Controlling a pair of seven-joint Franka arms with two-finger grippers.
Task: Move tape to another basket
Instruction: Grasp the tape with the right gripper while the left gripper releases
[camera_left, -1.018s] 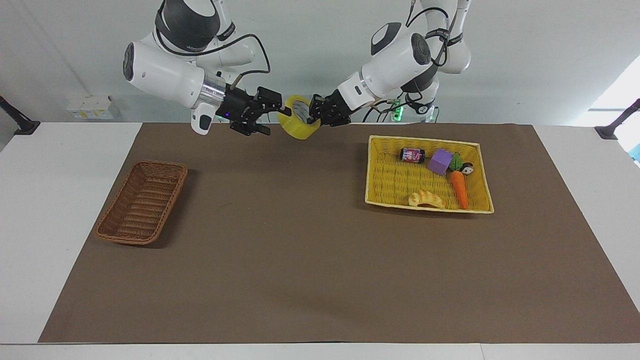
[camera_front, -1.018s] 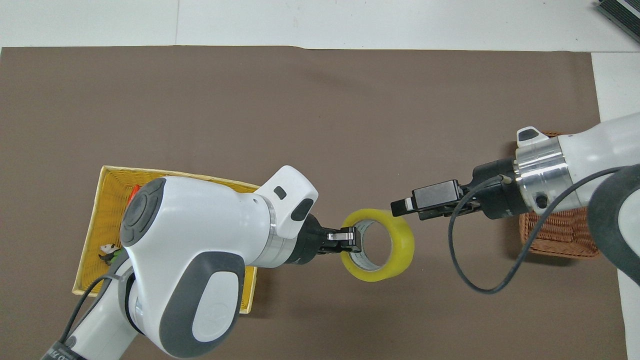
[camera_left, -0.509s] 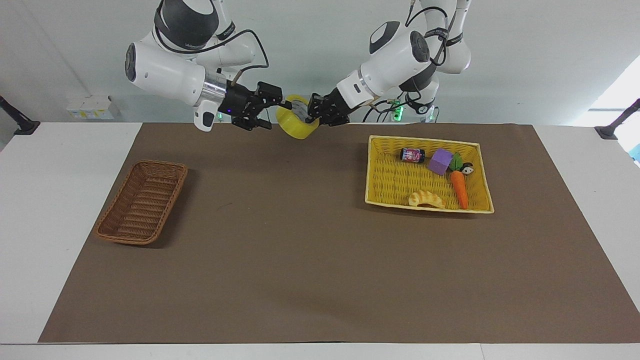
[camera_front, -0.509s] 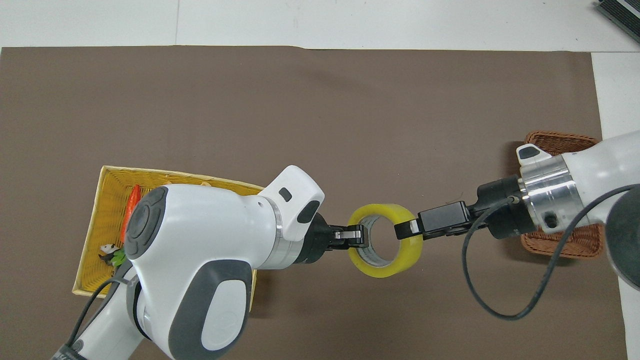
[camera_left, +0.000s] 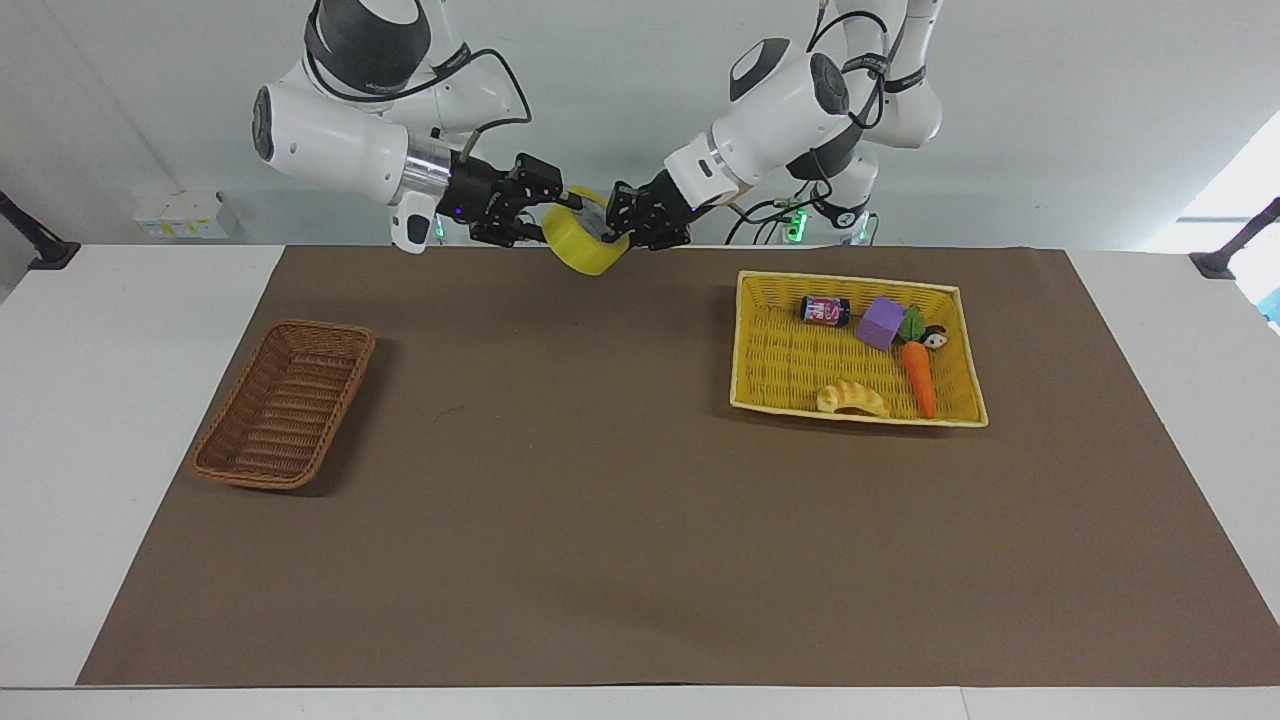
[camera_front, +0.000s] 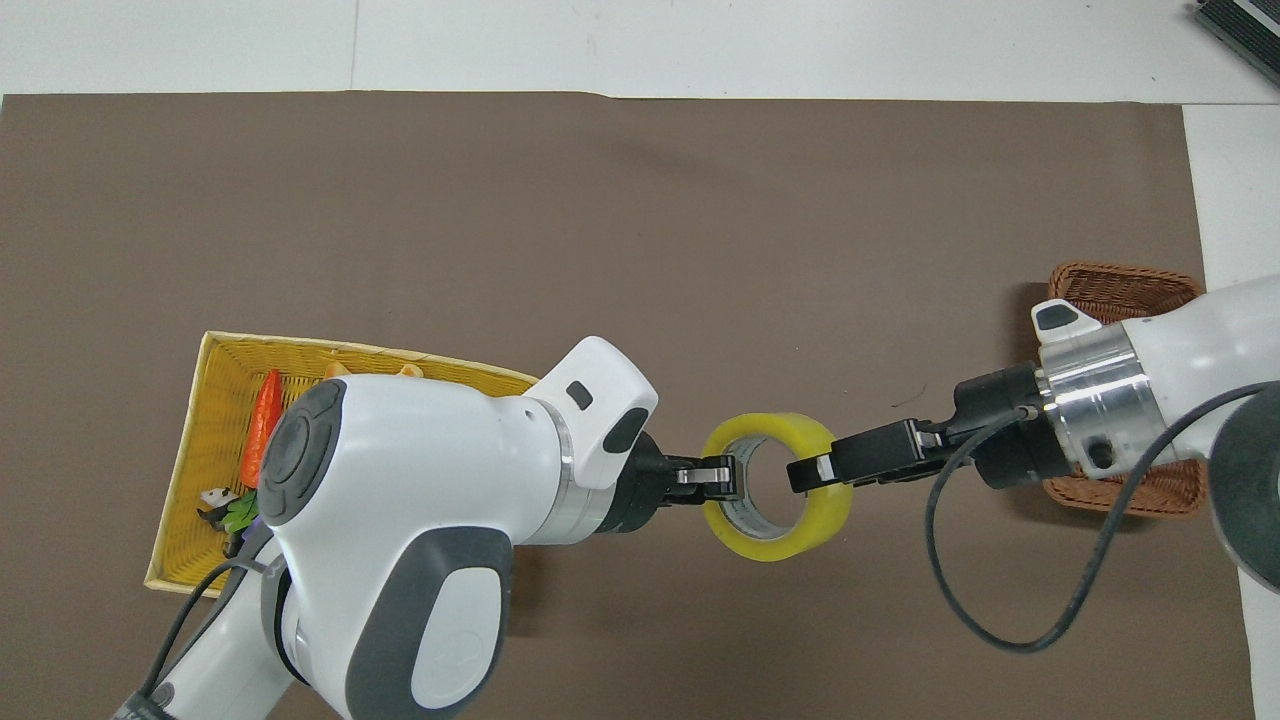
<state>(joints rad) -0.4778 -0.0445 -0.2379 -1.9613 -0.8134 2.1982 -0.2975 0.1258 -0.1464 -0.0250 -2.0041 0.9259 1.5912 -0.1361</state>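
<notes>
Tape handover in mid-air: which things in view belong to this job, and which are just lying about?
In the job:
- tape, held up between both arms
- left tool, shut on the tape's rim
- right tool, at the tape's other rim
- brown basket, nothing in it

Lying about, all in the yellow basket:
- carrot
- purple block
- croissant toy
- small can
</notes>
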